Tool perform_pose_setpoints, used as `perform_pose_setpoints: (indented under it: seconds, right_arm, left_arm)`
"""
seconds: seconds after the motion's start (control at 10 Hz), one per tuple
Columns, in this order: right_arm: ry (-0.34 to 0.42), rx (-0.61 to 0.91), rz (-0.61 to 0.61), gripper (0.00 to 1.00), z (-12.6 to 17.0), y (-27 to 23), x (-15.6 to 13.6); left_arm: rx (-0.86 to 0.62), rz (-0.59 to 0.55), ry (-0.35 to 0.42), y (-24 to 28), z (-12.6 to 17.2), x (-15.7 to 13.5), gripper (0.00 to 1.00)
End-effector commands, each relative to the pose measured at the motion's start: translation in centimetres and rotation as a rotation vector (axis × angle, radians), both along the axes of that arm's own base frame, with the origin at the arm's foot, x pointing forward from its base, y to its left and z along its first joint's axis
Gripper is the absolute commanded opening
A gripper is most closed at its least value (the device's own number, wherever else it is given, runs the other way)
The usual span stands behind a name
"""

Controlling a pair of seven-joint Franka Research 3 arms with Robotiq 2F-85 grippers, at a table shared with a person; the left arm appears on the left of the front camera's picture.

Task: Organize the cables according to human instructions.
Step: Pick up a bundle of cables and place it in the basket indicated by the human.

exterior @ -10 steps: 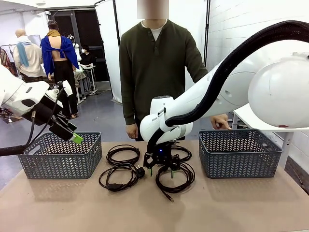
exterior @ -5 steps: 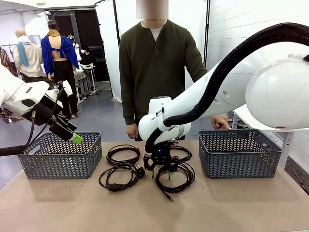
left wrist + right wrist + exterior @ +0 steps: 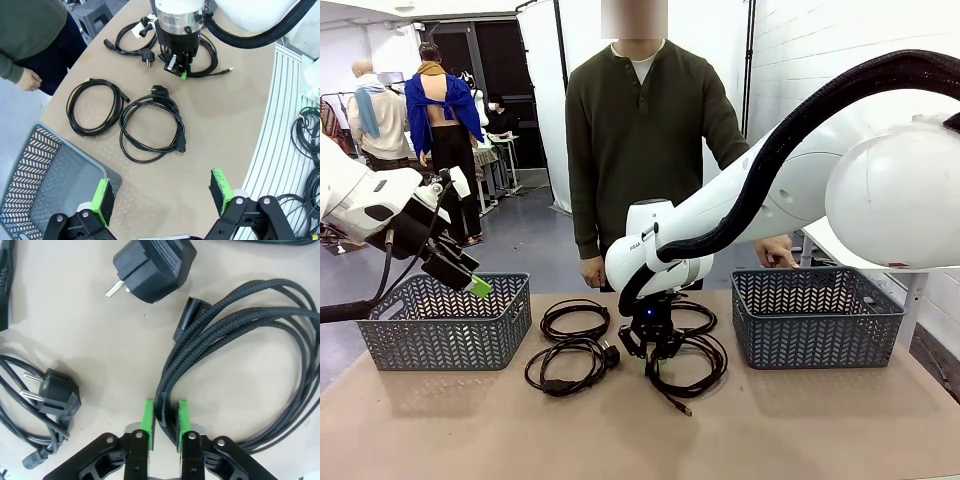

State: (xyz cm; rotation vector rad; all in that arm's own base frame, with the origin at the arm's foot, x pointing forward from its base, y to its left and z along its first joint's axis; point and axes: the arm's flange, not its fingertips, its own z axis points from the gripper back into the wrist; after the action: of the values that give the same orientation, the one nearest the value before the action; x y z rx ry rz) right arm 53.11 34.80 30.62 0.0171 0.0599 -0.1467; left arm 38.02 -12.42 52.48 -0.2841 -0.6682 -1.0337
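The wide tan tabletop (image 3: 820,430) is bare along its whole near edge, leaving open room in front of the cords. In the left wrist view its curved edge runs down the right side. A person in a dark olive shirt (image 3: 645,130) stands at the far edge, with one palm (image 3: 775,252) by the far rim of the grey lattice basket on the right (image 3: 815,320). A matching grey lattice basket (image 3: 445,325) stands at the left end. All four cords lie between the two baskets, apart from both.

The white right arm reaches to the middle. Its right hand (image 3: 655,352) is down on the near-right coil of braided black cord (image 3: 695,375). In its own wrist view the green pads (image 3: 148,415) stand narrow, pinched on a bundle of that coil's strands. The left hand (image 3: 470,283) hangs over the left basket, its pads wide apart and holding nothing.

The near-left coil of smooth black cord with a round plug (image 3: 565,365) and the far-left thin black coil (image 3: 575,320) lie flat and in plain sight. The far-right black coil (image 3: 700,312) is partly hidden behind the right hand. Whether the pinched strands are off the tabletop cannot be told.
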Motion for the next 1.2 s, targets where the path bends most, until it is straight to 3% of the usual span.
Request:
perform_pose_setpoints:
  seconds: [0.0,0.4,0.7,0.9,1.1]
  right_arm:
    - [0.008,-0.020,-0.030,0.00,-0.1,0.6,0.4]
    - [0.012,-0.023,-0.041,0.00,0.5,1.3,0.1]
    - [-0.053,-0.054,-0.030,0.00,3.2,1.3,-0.6]
    - [-0.083,-0.074,0.065,0.00,6.5,1.7,-1.9]
    - [-0.073,-0.108,0.248,0.00,9.7,2.1,-3.3]
  left_arm:
    - [-0.013,-0.014,0.003,0.2,-0.2,0.1,1.00]
    - [-0.013,-0.014,0.003,0.2,-0.2,0.1,1.00]
    - [-0.013,-0.014,0.003,0.2,-0.2,0.1,1.00]
    - [-0.013,-0.014,0.003,0.2,-0.2,0.1,1.00]
    - [-0.013,-0.014,0.003,0.2,-0.2,0.1,1.00]
